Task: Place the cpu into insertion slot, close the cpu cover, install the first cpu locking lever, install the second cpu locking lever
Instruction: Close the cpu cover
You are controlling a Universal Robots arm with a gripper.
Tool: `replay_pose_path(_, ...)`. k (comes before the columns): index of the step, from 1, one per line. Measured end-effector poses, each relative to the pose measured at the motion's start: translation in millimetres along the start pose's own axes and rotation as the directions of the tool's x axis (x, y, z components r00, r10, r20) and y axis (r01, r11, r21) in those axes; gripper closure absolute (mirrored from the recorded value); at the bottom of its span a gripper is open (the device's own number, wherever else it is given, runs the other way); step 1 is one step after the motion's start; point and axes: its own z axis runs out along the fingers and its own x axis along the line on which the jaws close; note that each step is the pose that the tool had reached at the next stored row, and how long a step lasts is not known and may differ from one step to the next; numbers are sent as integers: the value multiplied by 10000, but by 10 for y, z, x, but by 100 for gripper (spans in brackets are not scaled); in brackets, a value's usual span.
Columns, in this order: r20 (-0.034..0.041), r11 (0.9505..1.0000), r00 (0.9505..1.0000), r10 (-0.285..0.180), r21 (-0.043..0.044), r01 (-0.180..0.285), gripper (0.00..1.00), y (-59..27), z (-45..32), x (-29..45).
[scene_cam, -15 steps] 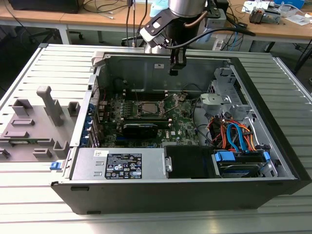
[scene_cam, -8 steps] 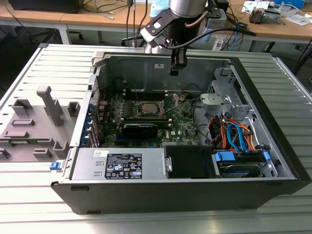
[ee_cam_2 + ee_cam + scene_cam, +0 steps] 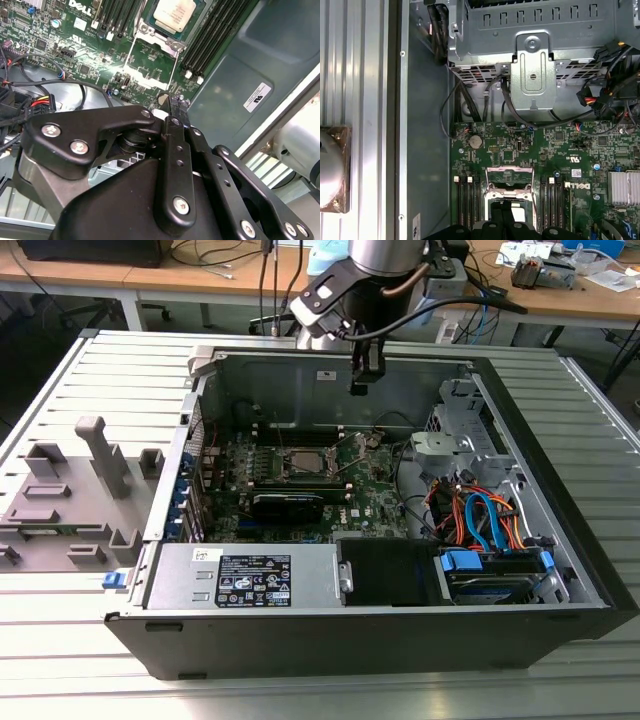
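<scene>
An open computer case (image 3: 560,540) lies on the table with its green board facing up. The cpu (image 3: 172,12), a small square with a silvery top, sits in the insertion slot (image 3: 300,462). The cpu cover (image 3: 161,42) is a thin metal frame swung open off the slot, and the board shows through its window; it is also seen as the cpu cover (image 3: 510,171) in the first wrist view. My gripper (image 3: 362,388) hangs above the board, off to the exterior view's right of the slot. Its black fingers (image 3: 172,150) are shut with nothing between them.
Long black memory slots (image 3: 210,40) flank the socket. A black card (image 3: 290,502) lies across the board in front of it. A power supply (image 3: 250,575) fills the near side, a drive cage with cables (image 3: 480,510) the right. A grey fixture (image 3: 70,490) stands left of the case.
</scene>
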Motion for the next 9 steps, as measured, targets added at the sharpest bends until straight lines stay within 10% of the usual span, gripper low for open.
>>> replay_pose_path(9, -1, 10000, 10000, 0, 0, 0, 89, 19, 2, 0)
